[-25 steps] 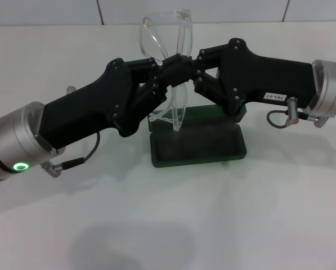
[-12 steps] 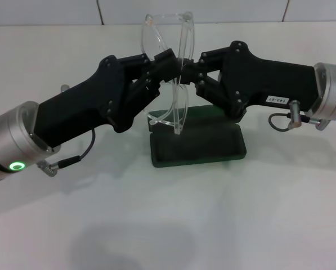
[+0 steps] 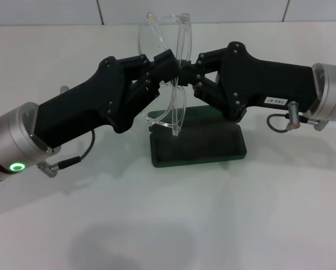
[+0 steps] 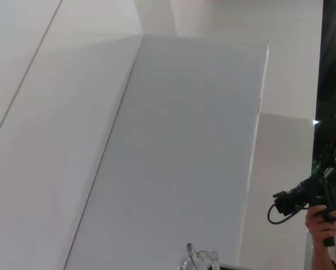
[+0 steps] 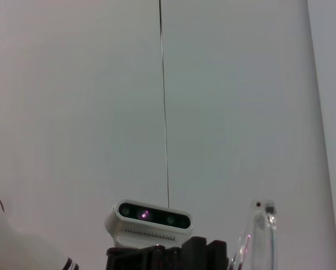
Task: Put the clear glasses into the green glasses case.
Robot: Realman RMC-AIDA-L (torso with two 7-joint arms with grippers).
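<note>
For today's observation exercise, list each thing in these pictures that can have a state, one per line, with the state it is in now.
clear glasses: held upright in the air above the case, arms folded, pinched from both sides.
green glasses case: open on the table, lid back, nothing inside.
left gripper: jaws shut on the glasses, from the robot's left.
right gripper: jaws shut on the glasses, from the robot's right.
table: bears the case.

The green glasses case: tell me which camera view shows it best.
The head view. The green glasses case lies open on the white table there, below the clear glasses held up between the left end effector and right end effector. Both wrist views face upward and miss the case entirely.
</note>
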